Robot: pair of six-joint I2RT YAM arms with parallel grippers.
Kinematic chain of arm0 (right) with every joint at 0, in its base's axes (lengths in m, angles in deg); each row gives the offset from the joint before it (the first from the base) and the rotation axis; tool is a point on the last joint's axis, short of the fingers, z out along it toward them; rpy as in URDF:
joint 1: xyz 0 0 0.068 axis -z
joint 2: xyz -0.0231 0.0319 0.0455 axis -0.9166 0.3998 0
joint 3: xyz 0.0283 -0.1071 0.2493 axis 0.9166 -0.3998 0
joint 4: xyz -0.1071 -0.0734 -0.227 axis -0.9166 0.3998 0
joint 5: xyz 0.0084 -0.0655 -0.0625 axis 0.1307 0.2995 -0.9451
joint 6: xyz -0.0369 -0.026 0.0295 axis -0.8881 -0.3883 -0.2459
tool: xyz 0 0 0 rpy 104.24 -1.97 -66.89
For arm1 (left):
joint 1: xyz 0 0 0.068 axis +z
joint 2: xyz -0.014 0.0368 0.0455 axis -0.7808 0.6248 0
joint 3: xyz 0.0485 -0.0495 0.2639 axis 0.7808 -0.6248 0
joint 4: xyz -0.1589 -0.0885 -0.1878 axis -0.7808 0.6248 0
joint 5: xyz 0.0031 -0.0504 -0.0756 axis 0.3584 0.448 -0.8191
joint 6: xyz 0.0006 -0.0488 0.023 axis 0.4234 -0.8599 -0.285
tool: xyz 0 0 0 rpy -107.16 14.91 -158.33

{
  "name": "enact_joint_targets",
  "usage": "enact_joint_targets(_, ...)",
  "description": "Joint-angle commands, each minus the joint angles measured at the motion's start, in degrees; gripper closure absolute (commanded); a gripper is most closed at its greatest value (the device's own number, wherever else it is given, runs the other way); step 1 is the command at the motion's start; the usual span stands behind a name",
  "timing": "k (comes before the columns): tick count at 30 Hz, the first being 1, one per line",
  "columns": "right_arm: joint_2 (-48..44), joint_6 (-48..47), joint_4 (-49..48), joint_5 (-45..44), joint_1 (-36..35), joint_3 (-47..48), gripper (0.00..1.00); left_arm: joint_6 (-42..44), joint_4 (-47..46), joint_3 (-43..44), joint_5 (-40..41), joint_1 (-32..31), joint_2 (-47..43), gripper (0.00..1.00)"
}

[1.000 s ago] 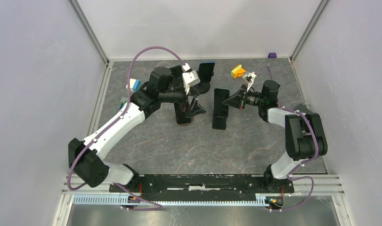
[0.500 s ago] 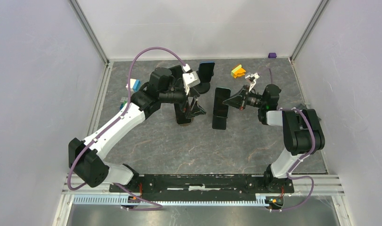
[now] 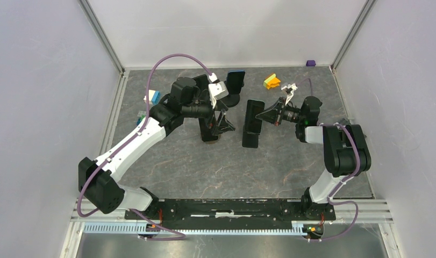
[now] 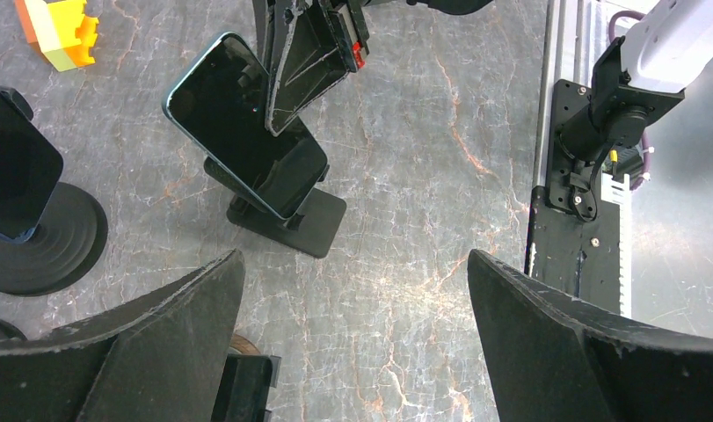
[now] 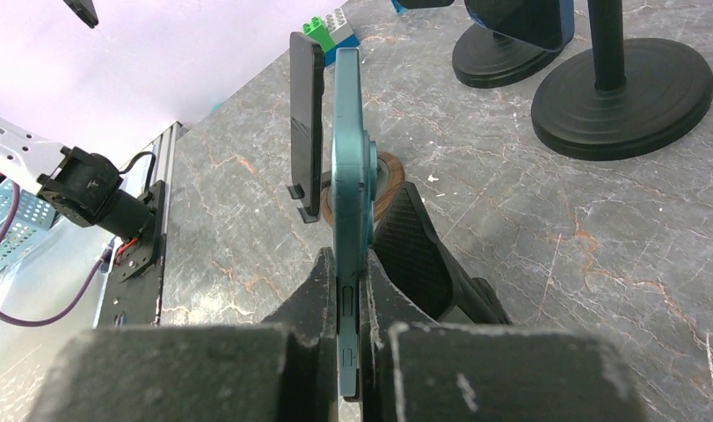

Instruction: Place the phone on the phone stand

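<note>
— When the overhead camera looks down, where is the phone (image 3: 252,114)?

— Near the middle of the table, over the phone stand (image 3: 251,141). The right gripper (image 3: 265,115) reaches in from the right, and its tips meet the phone's right edge. The left gripper (image 3: 224,123) hangs just to the left, apart from the phone. A second phone (image 3: 236,80) sits on another stand farther back, and a yellow block (image 3: 271,81) lies near the back.

— What does the left wrist camera show?

— The left gripper's fingers (image 4: 124,352) are spread wide and hold nothing, with table and part of another stand between them. Past them the phone (image 4: 238,123) leans, screen up, over the phone stand (image 4: 304,224). The right gripper (image 4: 293,75) pinches the phone's upper right edge. The second phone (image 4: 14,171) is at the left edge and the yellow block (image 4: 58,31) in the top corner.

— And the right wrist camera?

— The phone (image 5: 348,149) is seen edge-on, running straight out from between the right gripper's fingers (image 5: 414,246). They are pressed against its two faces at the near end. Another stand (image 5: 307,114) rises upright just beside the phone. A sliver of table shows between them higher up. Whether the phone's far end rests on the phone stand's lip cannot be told from here.
</note>
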Motion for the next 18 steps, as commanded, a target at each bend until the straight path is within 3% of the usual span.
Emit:
enact_joint_targets(1, 0.73, 1.20, -5.06, 1.48, 0.13, 0.34, 1.00, -1.62, -2.07, 0.06, -1.48, -0.07, 0.04, 0.00)
enact_joint_targets(12, 3.36, 6.25, -12.22, 1.82, 0.11, -0.72, 0.99, -1.87, -2.16, 0.10, -1.74, -0.08, 0.34, 0.00)
enact_joint_targets(18, 2.70, -1.55, -2.55, 1.01, 0.13, 0.09, 0.97, -1.97, -2.24, 0.10, -1.98, -0.06, 0.42, 0.00)
